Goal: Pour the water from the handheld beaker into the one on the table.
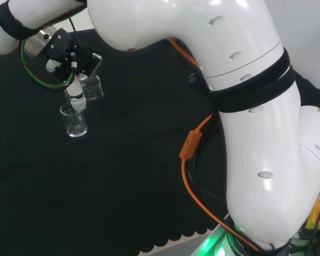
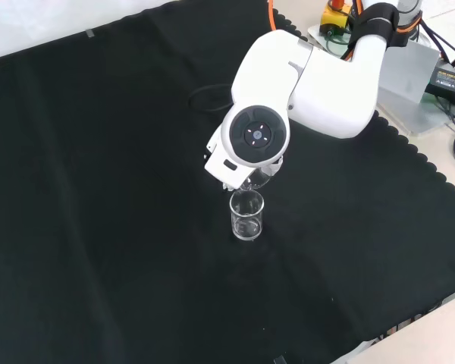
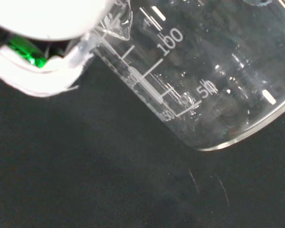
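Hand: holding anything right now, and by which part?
Yes. The hand holds a clear beaker tilted over the beaker on the cloth. The exact grip spot on it cannot be told.

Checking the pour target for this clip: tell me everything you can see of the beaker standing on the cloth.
The standing beaker is a small clear vessel, glass or plastic by its look, with straight walls, an open top and a thicker base. It stands upright on the black cloth, below the hand, which holds a second, tilted beaker just above and beside its rim. In the front view it sits directly below the arm's grey-capped link. Whether it holds water, or whether the two beakers touch, cannot be told.
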Available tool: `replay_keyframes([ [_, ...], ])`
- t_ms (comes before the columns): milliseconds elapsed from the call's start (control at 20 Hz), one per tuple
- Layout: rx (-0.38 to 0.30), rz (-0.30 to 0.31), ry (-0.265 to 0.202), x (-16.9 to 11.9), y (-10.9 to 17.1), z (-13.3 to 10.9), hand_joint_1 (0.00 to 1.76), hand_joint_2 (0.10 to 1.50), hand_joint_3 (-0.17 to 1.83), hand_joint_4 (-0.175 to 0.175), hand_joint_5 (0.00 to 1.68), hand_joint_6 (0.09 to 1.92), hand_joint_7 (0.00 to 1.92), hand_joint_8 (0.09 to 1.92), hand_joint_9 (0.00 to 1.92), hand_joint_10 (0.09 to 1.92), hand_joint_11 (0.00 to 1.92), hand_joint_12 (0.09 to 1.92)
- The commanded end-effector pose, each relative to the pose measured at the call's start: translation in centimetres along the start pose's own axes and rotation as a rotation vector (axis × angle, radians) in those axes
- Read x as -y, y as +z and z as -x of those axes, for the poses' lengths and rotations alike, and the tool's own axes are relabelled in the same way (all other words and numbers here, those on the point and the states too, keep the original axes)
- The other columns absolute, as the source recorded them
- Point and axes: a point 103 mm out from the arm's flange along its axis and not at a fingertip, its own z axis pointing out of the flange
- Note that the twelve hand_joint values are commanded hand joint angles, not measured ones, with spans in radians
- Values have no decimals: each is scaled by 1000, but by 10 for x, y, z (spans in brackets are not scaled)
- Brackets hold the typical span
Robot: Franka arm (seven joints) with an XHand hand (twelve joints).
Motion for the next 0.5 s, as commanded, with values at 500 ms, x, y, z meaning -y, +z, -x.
replay_keyframes([
  [500, -206, 248, -48, 15, 4, 22, 1185, 549, 709, 123, 1599, 87, 1874, 87, 1892, 87, 1634, 572],
])
